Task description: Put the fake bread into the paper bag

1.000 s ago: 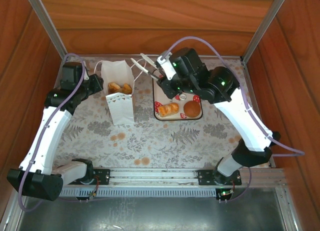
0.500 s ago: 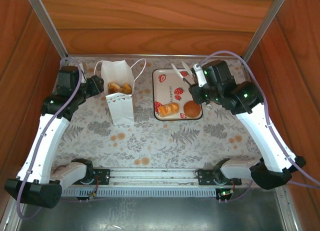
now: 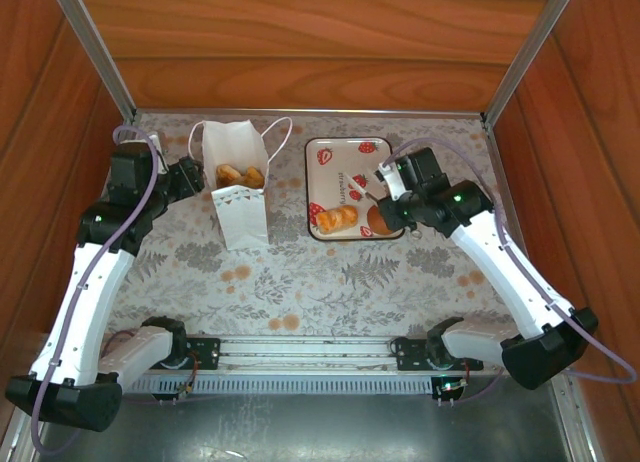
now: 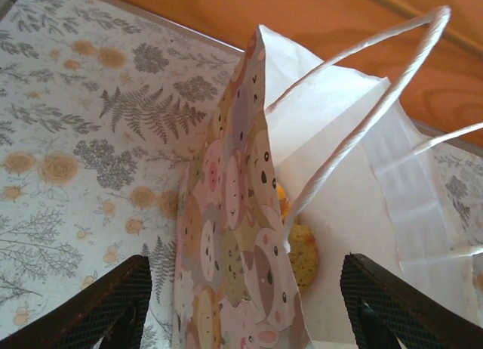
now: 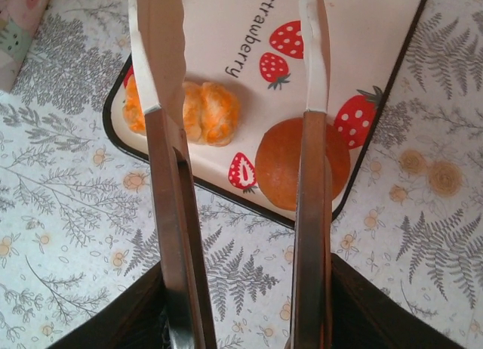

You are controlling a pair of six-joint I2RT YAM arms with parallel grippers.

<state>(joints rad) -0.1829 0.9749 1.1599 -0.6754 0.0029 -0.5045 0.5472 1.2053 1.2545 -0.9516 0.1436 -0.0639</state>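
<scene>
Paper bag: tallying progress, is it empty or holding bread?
Holding bread: the paper bag stands upright, open-topped, with golden pastries lying inside.

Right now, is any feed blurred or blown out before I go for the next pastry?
Top external: evenly lit, sharp. Left wrist: paper bag close and soft, its white inside bright. Right wrist: tongs near the lens slightly blurred, tray print crisp.

word "strawberry" in dark lettering, printed on white tray [image 5: 370, 39]
</scene>
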